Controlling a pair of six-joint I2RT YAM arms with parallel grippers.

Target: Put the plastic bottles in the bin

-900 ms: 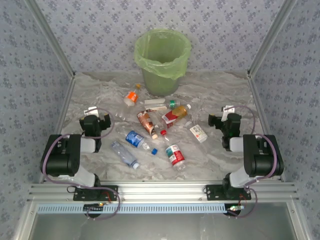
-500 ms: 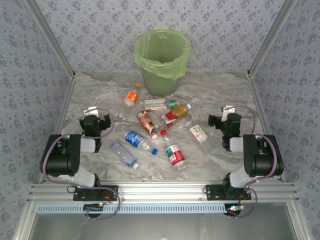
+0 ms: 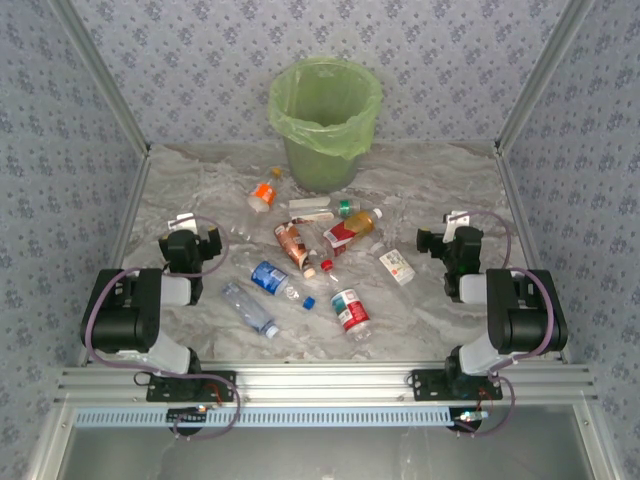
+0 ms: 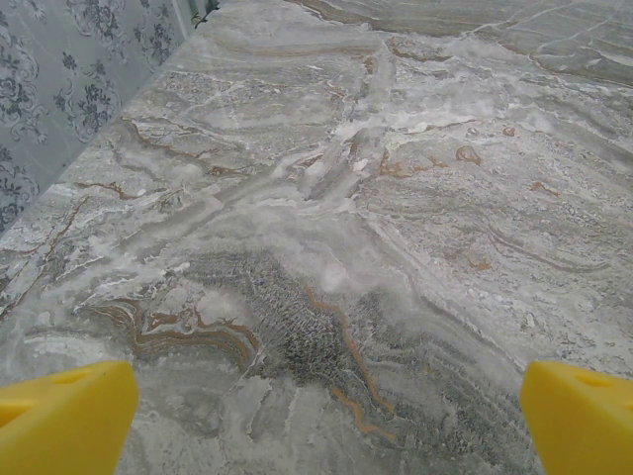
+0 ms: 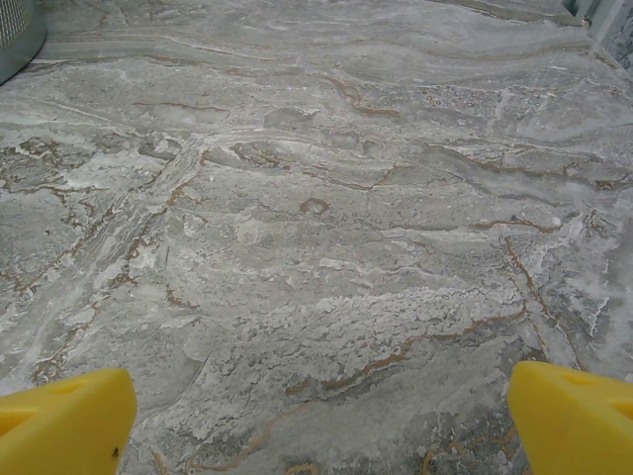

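Small clear plastic bottles (image 3: 349, 309) lie scattered mid-frame; the bag-lined green bin (image 3: 325, 121) stands upright at top centre.

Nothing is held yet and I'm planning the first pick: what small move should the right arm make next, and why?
Probably swing the right gripper left toward the white-labelled bottle: its jaws stand open above the table, and that bottle lies closest to it.
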